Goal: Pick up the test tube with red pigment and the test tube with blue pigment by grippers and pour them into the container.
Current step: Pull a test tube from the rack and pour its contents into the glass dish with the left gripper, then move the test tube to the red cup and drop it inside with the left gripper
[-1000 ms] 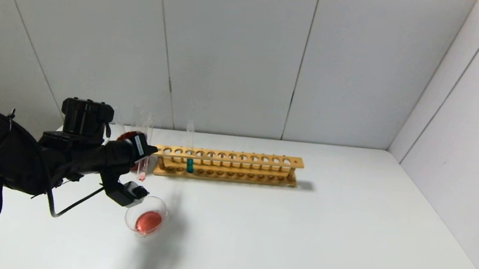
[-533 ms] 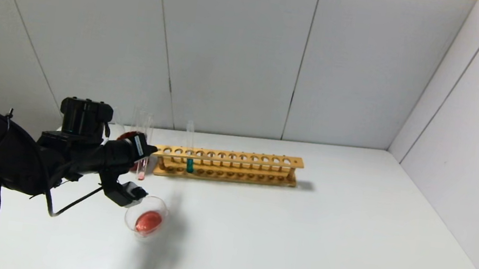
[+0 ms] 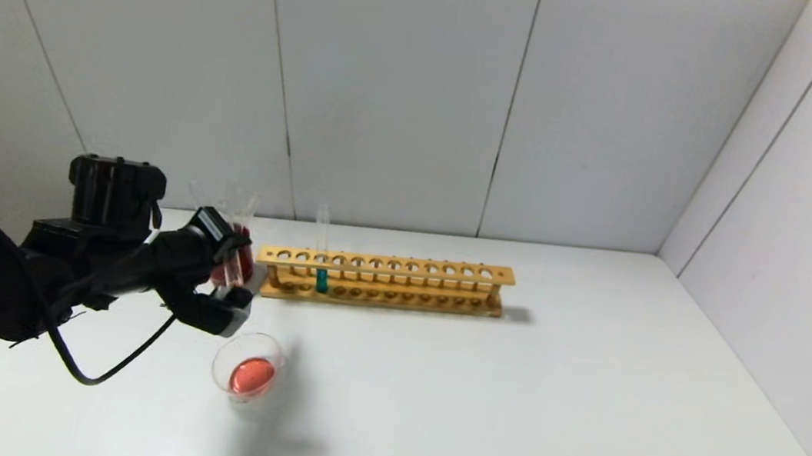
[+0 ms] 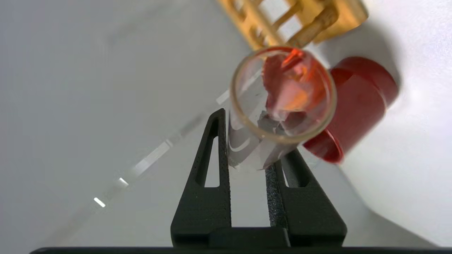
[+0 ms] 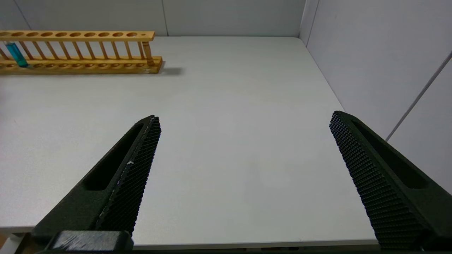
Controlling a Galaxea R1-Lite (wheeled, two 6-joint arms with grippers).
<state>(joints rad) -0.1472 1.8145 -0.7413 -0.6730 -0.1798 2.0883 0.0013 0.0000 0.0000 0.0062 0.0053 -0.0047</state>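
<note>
On the white surface [image 3: 509,396] we see our left gripper [image 3: 234,269], fingers clamped on the test tube with red pigment [image 4: 282,102], above the dark red cup [image 4: 356,106]. The container [image 3: 248,367] holds red liquid nearby. The test tube with blue pigment [image 3: 321,268] stands in the wooden rack [image 3: 407,282]. Our right gripper [image 5: 243,141] hangs spread wide.

We count one wooden rack [image 3: 384,279], one blue-filled tube [image 3: 321,280], one red-stained tube [image 4: 282,95], one glass dish [image 3: 248,369], one dark red cup [image 4: 356,102], and two grippers.
</note>
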